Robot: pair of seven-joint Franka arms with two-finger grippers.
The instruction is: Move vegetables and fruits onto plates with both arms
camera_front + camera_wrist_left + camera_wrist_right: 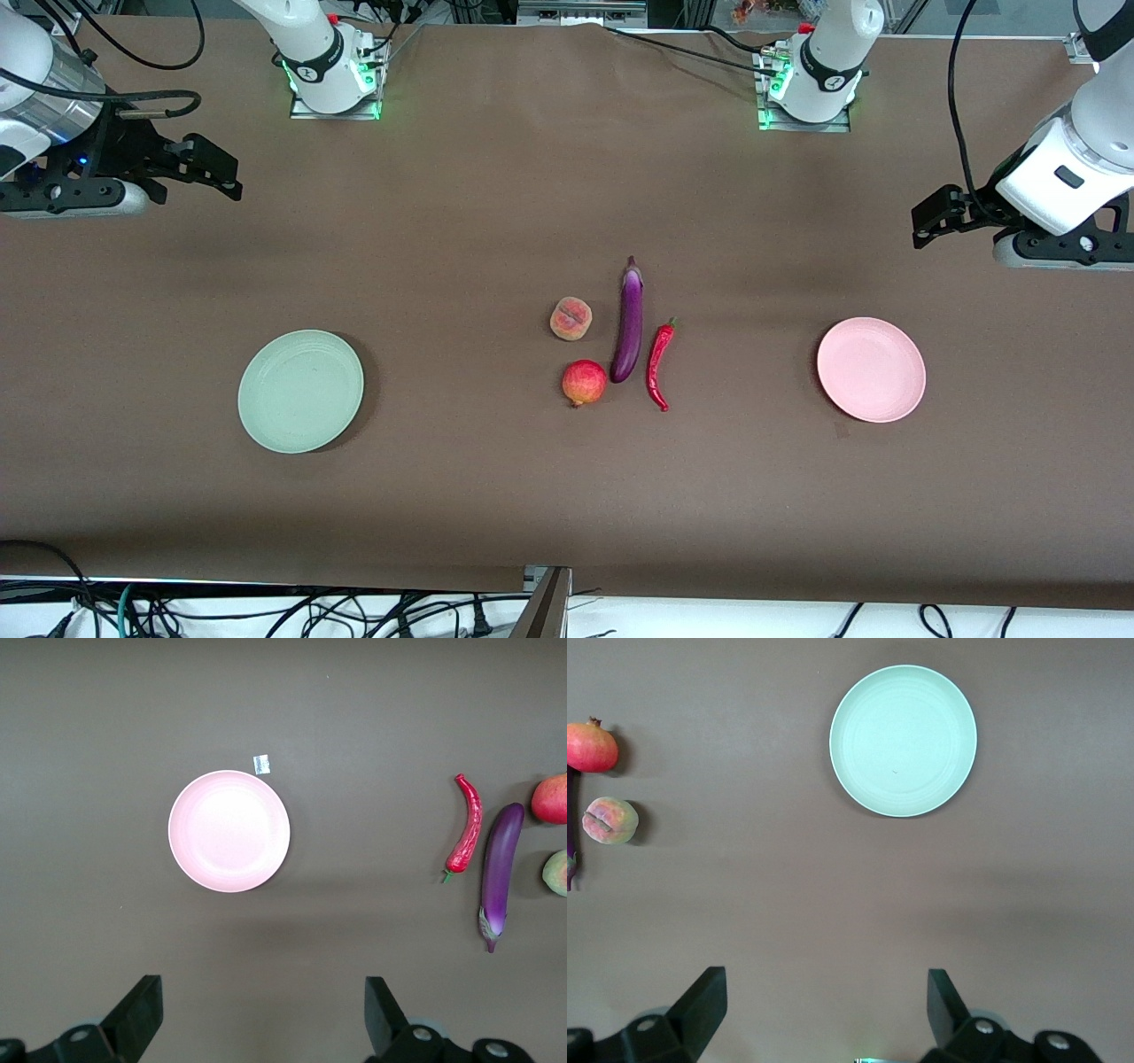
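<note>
Lying mid-table between two empty plates, the glossy eggplant [628, 324] looks slippery, so grip mid-body, while left gripper [926, 221] and right gripper [217, 168] hover with jaws apart.

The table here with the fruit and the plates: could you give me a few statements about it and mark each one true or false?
1. Both plates are bare. True: nothing lies on the green plate or the pink plate.
2. The chili pepper lies on the pink plate. False: it lies on the table beside the eggplant, toward the left arm's end.
3. The peach is nearer to the front camera than the pomegranate. False: the pomegranate is the nearer one.
4. The right gripper holds a fruit. False: it is open and holds nothing, up over the table's right arm end.
5. The left gripper is open. True: it waits with nothing between its fingers.
</note>
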